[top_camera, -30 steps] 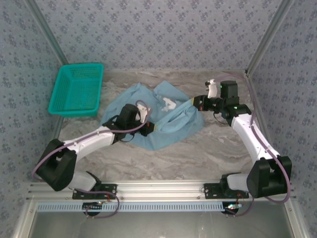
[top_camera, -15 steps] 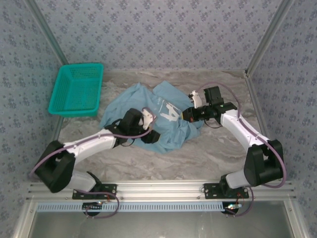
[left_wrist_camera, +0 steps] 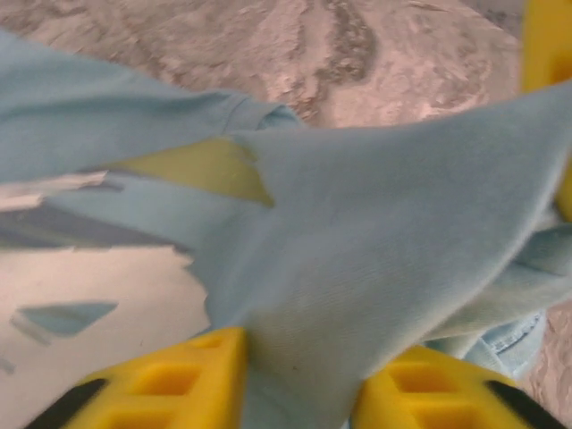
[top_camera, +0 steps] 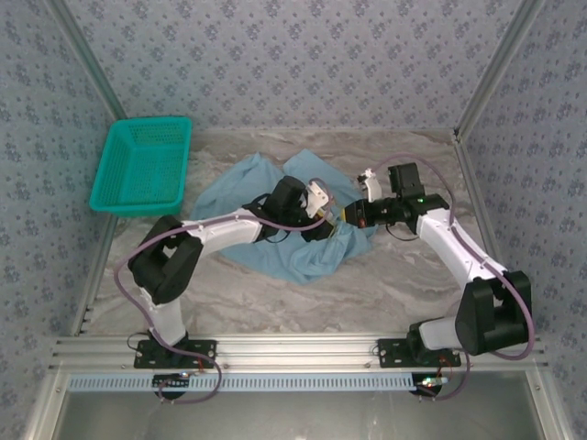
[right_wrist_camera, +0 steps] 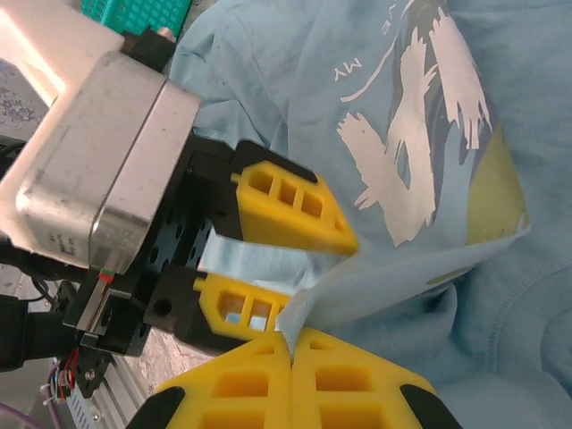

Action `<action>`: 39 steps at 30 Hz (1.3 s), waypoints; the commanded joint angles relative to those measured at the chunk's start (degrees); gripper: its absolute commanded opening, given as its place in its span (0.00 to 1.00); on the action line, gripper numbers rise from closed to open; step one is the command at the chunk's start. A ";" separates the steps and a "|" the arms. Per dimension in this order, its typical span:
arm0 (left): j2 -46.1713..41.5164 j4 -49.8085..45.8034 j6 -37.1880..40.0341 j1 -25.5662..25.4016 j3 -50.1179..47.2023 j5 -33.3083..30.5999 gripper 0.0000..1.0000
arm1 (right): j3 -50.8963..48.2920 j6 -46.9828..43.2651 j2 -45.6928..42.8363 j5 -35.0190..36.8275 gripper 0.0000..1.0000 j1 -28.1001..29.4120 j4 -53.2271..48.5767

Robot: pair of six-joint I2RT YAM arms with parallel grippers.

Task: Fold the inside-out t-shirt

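**Top external.** Inside-out t-shirt [top_camera: 229, 191], crumpled at the middle of the marble table [top_camera: 385, 284], to the right of the teal basket [top_camera: 138, 209]. Left gripper [top_camera: 327, 223] and right gripper [top_camera: 348, 215] meet over its right part.

**Left wrist.** Left gripper [left_wrist_camera: 299, 384] is closing around a bunched fold, with cloth filling the gap.

**Right wrist.** Right gripper [right_wrist_camera: 290, 338] is pressed together on a hem edge. White print [right_wrist_camera: 411, 170] faces up.

**Handling.** Judged a re-grip of one edge. Keep both pinches near the hem and draw them apart slowly, so the cloth spreads flat instead of twisting.
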 commanded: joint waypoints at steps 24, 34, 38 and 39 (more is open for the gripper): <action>-12.76 -7.32 -23.92 7.67 -0.36 16.34 0.00 | -5.59 4.63 -17.52 16.17 0.41 11.16 -1.25; -14.55 -7.95 -25.08 7.71 -0.26 16.29 0.00 | -15.55 15.57 -7.54 21.19 0.46 17.08 19.15; -15.13 -8.55 -24.73 7.71 -0.61 16.09 0.00 | -14.44 14.72 -4.26 25.22 0.43 17.34 21.16; -15.22 -8.56 -24.75 7.70 -0.66 16.22 0.00 | -13.97 14.41 -3.60 25.87 0.41 17.29 21.24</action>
